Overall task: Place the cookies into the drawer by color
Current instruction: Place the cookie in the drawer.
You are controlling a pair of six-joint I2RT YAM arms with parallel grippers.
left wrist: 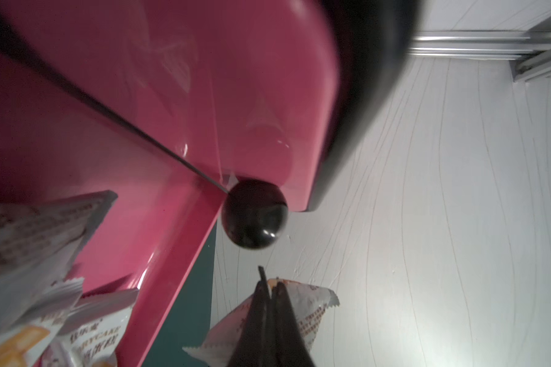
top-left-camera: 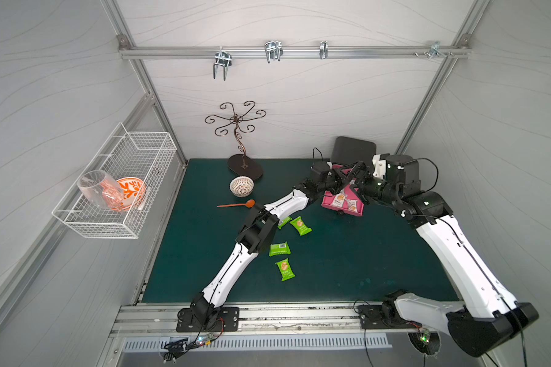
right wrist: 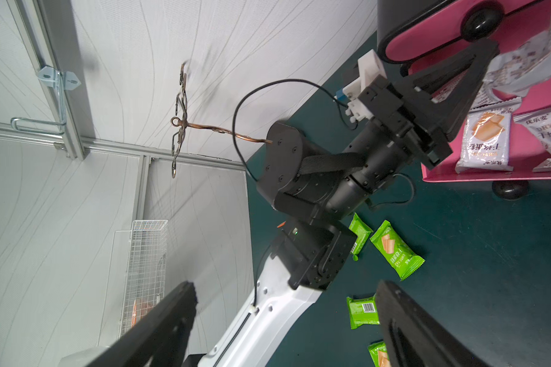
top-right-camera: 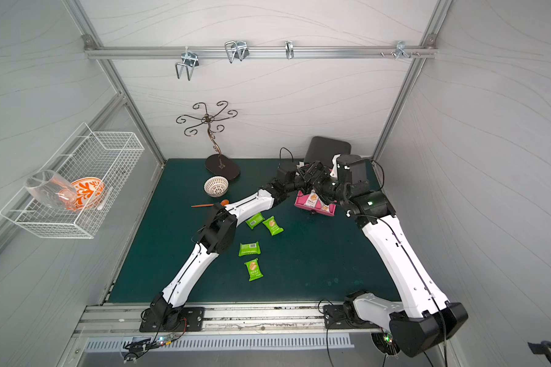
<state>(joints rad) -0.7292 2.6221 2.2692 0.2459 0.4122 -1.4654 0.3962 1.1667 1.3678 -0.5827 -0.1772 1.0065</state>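
The pink drawer [top-left-camera: 347, 213] stands pulled out of the black cabinet [top-left-camera: 352, 151] at the back right, its black knob [left wrist: 254, 214] facing out. White cookies [top-left-camera: 338, 199] lie inside it, also shown in the right wrist view [right wrist: 485, 139]. My left gripper [left wrist: 269, 286] is shut on another white cookie [left wrist: 312, 305], hanging over the drawer [right wrist: 477, 173]. My right gripper [right wrist: 285, 286] is open and empty, close beside the left gripper [top-left-camera: 340, 182]. Several green cookies [top-left-camera: 300, 225] [top-left-camera: 279, 248] [top-left-camera: 285, 269] lie on the green mat mid-table, one partly under the left arm.
A bronze mug tree [top-left-camera: 240, 139], a white lattice bowl [top-left-camera: 241, 186] and an orange spoon [top-left-camera: 236, 205] sit at the back of the mat. A wire basket [top-left-camera: 118, 181] on the left wall holds a glass and an orange bowl. The two arms nearly touch above the drawer.
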